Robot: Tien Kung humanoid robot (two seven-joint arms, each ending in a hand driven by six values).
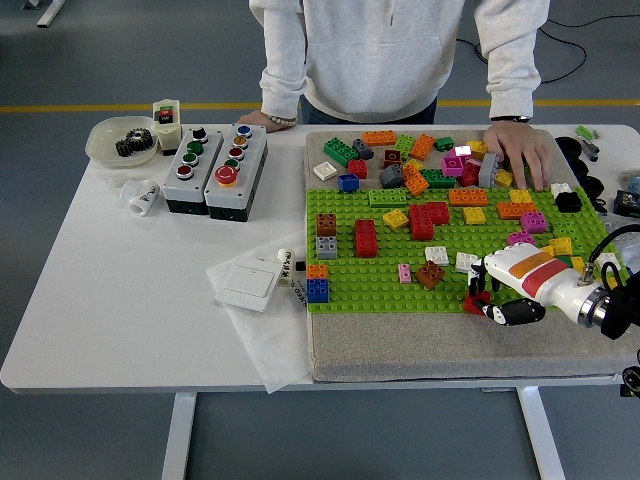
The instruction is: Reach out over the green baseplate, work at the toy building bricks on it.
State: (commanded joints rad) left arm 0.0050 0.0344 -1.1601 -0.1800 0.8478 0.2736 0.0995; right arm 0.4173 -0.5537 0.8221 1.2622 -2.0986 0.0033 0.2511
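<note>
The green baseplate (370, 280) lies on a grey mat and carries several bricks: a red one (365, 236), a brown-on-grey stack (326, 235), an orange-on-blue stack (317, 283) and a brown one (430, 273). My right hand (483, 298), white with orange and red stripes, comes in from the right at the plate's front right corner. Its fingers are curled on a small red brick (477, 296) just above the plate's near edge. My left arm is out of view.
Loose bricks (400, 150) lie heaped on the mat behind the plate. A person stands at the far side with one hand (520, 150) resting on those bricks. Two button boxes (215, 165), a bowl of gears (122, 140) and a white switch on paper (248, 283) sit to the left.
</note>
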